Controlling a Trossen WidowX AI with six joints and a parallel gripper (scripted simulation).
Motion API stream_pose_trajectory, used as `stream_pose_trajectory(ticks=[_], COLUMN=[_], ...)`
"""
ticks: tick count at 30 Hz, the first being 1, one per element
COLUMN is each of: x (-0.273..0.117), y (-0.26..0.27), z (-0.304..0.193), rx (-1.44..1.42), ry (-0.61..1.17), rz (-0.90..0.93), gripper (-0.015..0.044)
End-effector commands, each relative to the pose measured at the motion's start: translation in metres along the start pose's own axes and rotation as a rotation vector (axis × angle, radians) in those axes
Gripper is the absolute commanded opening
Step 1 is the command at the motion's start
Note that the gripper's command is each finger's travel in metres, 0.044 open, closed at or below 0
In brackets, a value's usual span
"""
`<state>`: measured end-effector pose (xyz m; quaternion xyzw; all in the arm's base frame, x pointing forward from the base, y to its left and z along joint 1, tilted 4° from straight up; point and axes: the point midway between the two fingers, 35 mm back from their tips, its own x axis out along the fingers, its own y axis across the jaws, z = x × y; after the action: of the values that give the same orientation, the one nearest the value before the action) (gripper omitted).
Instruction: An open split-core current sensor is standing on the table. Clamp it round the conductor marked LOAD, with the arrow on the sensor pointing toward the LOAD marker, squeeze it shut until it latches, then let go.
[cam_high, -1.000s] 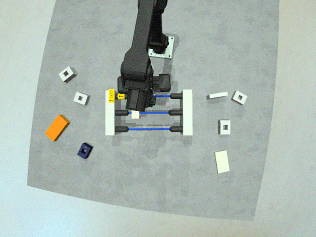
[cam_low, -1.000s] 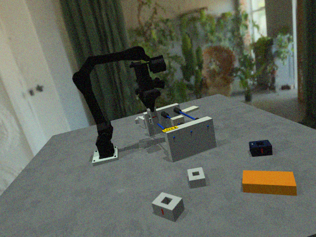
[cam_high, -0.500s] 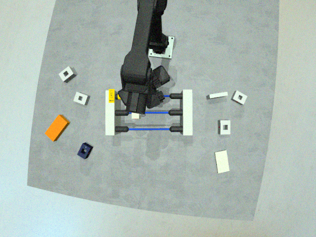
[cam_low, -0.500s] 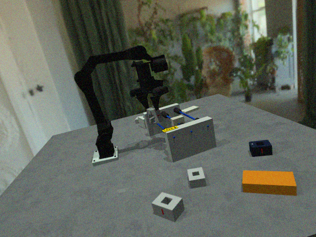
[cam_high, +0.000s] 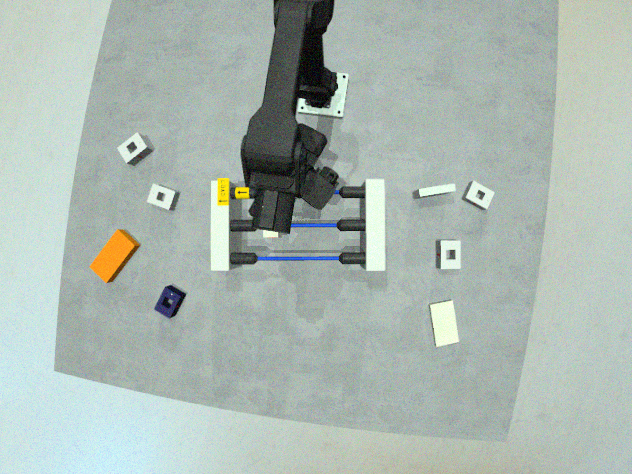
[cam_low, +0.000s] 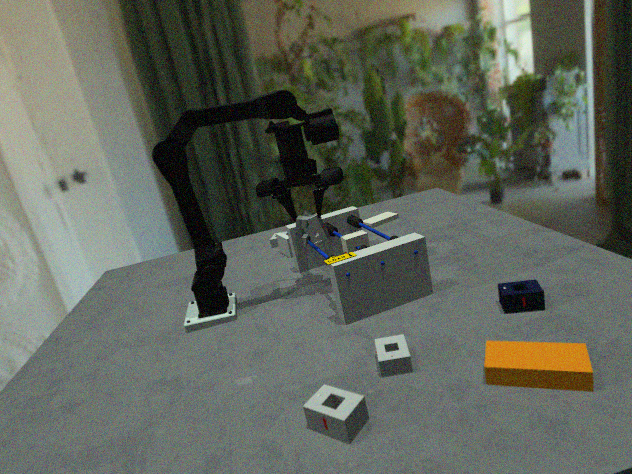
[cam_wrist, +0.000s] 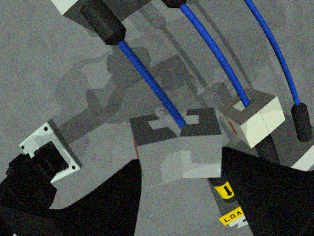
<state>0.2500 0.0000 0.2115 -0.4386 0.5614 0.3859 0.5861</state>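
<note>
My gripper (cam_low: 307, 219) (cam_wrist: 181, 159) is shut on the pale grey split-core sensor (cam_low: 309, 232) (cam_wrist: 177, 156), one finger on each side. In the wrist view the LOAD conductor (cam_high: 336, 192) (cam_low: 319, 249) (cam_wrist: 150, 81), a blue cable, runs into the gap between the sensor's two dark-faced halves. The halves look parted; the latch is not visible. A red mark shows at the sensor's left edge, but its arrow is not readable. The yellow LOAD marker (cam_high: 223, 191) (cam_low: 339, 258) (cam_wrist: 232, 216) is on one end wall, beside a yellow arrow sleeve (cam_high: 241, 192) (cam_wrist: 225, 190). The arm hides the sensor in the top view.
A cream block (cam_high: 270, 234) (cam_low: 354, 238) (cam_wrist: 265, 122) sits on the middle conductor. White end walls (cam_high: 375, 224) (cam_low: 382, 285) hold three parallel conductors. An orange block (cam_high: 114, 255) (cam_low: 537, 357), a dark blue block (cam_high: 163, 306) (cam_low: 523, 302) and several white blocks lie around the rack.
</note>
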Motion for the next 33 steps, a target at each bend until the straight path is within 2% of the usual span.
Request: stream_pose_trajectory(ticks=[1, 12, 33], x=[0.000, 0.000, 0.027], y=[-0.003, -0.007, -0.009], z=[0.001, 0.003, 0.004], rx=[-0.138, -0.497, -0.503], ry=[0.005, 0.005, 0.005], rz=[-0.001, 0.000, -0.001], gripper=[0.0000, 0.0000, 0.0000])
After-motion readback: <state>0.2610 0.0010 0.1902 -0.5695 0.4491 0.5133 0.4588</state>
